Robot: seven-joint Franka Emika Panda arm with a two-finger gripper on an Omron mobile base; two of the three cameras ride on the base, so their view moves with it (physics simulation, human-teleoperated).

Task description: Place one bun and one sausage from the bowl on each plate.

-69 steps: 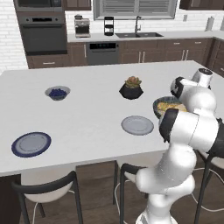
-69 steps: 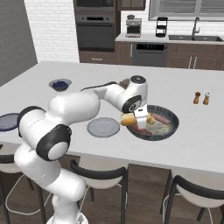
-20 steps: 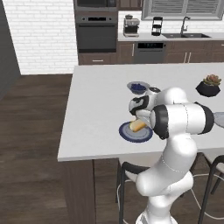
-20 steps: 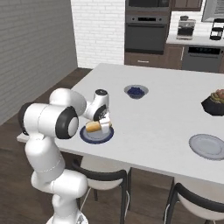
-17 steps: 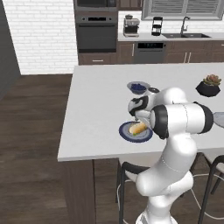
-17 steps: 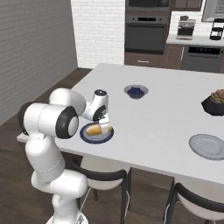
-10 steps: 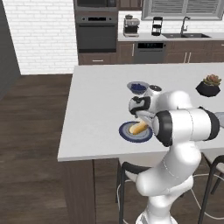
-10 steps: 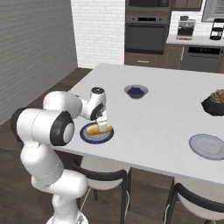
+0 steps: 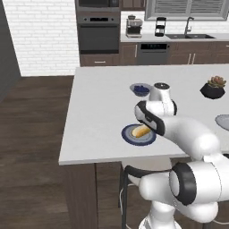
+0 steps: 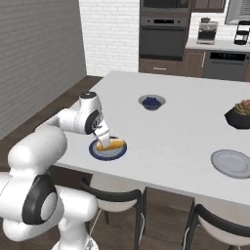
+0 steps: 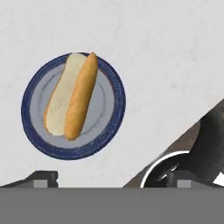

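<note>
One bun (image 11: 59, 103) lies on the blue-rimmed plate (image 11: 113, 117) under the open claw (image 11: 111, 179)

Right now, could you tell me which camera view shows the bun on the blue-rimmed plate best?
The hand view: it looks down on the whole bun lying on the blue-rimmed plate. Both base views show it small, and in the right one the arm partly covers it.

counter (image 9: 98, 112) | blue-rimmed plate (image 9: 129, 137) | berry bowl (image 9: 141, 90) | grey plate (image 10: 231, 163) | plant (image 9: 212, 87)
</note>
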